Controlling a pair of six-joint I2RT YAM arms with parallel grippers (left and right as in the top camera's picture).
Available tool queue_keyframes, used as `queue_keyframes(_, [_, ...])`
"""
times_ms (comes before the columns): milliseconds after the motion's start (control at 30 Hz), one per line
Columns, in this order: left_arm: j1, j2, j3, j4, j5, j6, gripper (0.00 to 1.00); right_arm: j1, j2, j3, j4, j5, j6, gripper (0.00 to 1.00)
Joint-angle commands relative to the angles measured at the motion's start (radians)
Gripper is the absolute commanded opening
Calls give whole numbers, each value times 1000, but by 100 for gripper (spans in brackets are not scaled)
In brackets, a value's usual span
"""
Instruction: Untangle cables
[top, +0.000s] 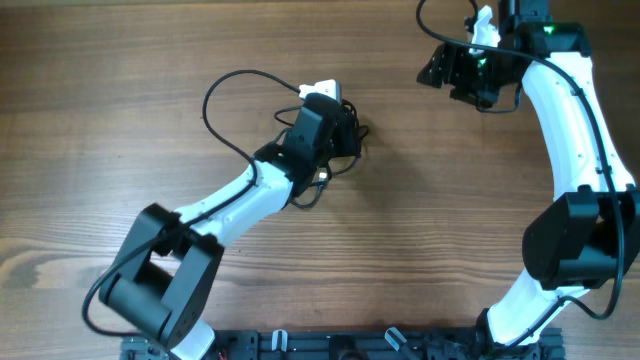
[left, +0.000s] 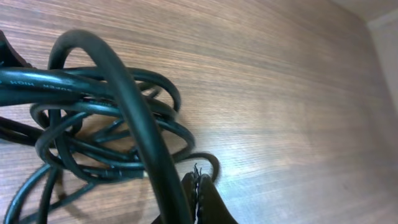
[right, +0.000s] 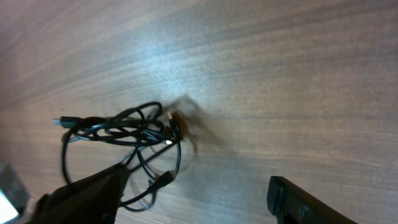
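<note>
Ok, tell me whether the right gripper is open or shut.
Open. The right gripper has its fingers wide apart, clamping nothing; the cables lie on the table beyond.

Left pincer (left: 198, 183) closed; right pincer (right: 193, 202) spread wide

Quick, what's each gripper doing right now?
Left gripper: closed on the cables.
Right gripper: open, holding nothing.
</note>
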Motion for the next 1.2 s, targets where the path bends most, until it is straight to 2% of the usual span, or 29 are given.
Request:
queue_keyframes(0, [-1, -112, 8, -48, 103, -3, 4, 19, -5, -13, -11, -24, -25, 77])
queue_keyframes(200, [76, -349, 8, -253, 320, -3, 4, 93, -6, -13, -14, -34, -51, 77])
queue_keyframes(333, [192, -433, 8, -348, 560, -3, 4, 125, -6, -11, -2, -200, -146, 77])
queue_keyframes(467, [292, -426, 8, -343, 798, -50, 4, 145, -6, -9, 3, -380, -231, 75])
queue_keyframes(567, [332, -425, 8, -272, 924, -115, 4, 164, -6, -9, 8, -399, -267, 75])
queue_keyframes(700, [373, -425, 8, -110, 1077, -266, 4, 205, -8, -9, 9, -400, -283, 75])
queue_keyframes(867, [386, -425, 8, -61, 1089, -374, 4, 252, -8, -9, 21, -401, -283, 75])
queue_keyframes(933, [386, -425, 8, -32, 1092, -433, 4, 266, -8, -9, 26, -431, -327, 75])
queue_keyframes(1167, [386, -425, 8, 272, 1103, -765, 4, 318, -7, -9, 43, -448, -389, 65])
